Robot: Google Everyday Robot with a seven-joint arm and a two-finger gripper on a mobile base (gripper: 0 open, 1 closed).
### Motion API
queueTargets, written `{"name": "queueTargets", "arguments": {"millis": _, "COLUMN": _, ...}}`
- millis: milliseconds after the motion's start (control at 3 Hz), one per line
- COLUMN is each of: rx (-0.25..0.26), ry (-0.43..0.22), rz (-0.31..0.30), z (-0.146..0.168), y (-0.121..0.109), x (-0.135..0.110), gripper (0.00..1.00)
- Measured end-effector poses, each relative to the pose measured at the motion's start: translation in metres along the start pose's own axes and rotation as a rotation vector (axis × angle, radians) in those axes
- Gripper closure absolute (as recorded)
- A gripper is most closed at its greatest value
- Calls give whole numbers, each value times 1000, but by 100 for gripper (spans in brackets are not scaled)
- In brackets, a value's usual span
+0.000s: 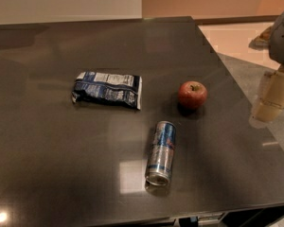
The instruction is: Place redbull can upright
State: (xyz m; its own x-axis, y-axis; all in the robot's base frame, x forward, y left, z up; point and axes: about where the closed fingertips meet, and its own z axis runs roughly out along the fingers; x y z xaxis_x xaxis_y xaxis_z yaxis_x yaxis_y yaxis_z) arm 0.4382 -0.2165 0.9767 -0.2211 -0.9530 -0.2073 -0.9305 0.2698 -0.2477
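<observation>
The gripper (270, 98) hangs at the right edge of the view, beyond the table's side and well apart from everything on it; it is released. The dark table (47, 164) fills most of the view. A blue and white snack bag (107, 89) lies flat left of centre. The redbull can (161, 152) lies on its side near the front edge, a silver end facing the camera. A red apple (192, 94) sits near it, farther back and to the right.
</observation>
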Motion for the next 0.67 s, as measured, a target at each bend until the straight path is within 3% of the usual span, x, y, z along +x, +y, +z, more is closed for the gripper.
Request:
{"name": "queueTargets", "arguments": {"millis": 333, "rx": 6, "ry": -3, "rz": -6, "z": -1, "y": -1, "x": -2, "gripper": 0}}
{"name": "queueTargets", "arguments": {"millis": 667, "rx": 5, "ry": -41, "rz": -76, "z": 4, "y": -5, "x": -16, "gripper": 0}}
